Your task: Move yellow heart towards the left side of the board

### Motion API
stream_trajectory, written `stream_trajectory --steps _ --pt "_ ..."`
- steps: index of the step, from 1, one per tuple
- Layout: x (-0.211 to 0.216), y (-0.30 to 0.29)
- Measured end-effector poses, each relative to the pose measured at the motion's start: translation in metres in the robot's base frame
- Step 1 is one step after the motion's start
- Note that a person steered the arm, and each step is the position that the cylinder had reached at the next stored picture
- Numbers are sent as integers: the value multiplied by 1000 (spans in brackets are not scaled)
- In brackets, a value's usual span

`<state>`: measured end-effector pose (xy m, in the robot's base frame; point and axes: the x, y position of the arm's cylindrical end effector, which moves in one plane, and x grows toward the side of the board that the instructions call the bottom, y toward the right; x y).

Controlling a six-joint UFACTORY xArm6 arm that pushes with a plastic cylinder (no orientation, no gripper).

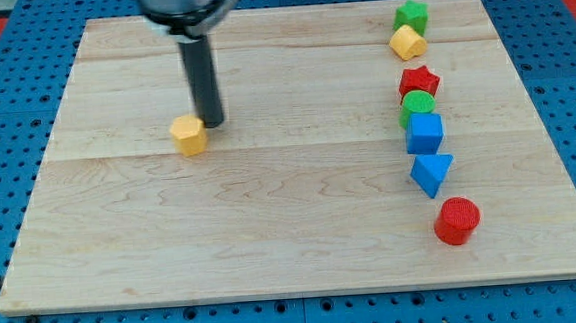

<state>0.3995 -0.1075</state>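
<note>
Sitting left of the board's (125,282) middle, in its upper half, the yellow hexagon (189,134), already well apart from the column of blocks along the view's right. Standing just beside it on its right and slightly above, touching or nearly so, my tip (211,122), a bare rod with nothing to open or close and holding nothing. Judging the push as not yet begun: a good stretch of bare wood remaining between the heart and the left edge. Lining up on the view's right, top to bottom: green block (411,16), yellow heart (407,42), red star (418,81), green cylinder (417,105), blue cube (425,133), blue triangle (431,172), red cylinder (458,219), the others lying clear of the leftward path.
</note>
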Motion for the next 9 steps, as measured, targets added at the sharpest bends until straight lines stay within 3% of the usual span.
stream_trajectory --steps 1,2,3,4,6,7,8,9 --pt "25 43" --pt "47 6" --pt "27 -67" --pt "9 -48" --pt "-80 144" --pt "-85 235" --pt "-85 299" --pt "-104 309"
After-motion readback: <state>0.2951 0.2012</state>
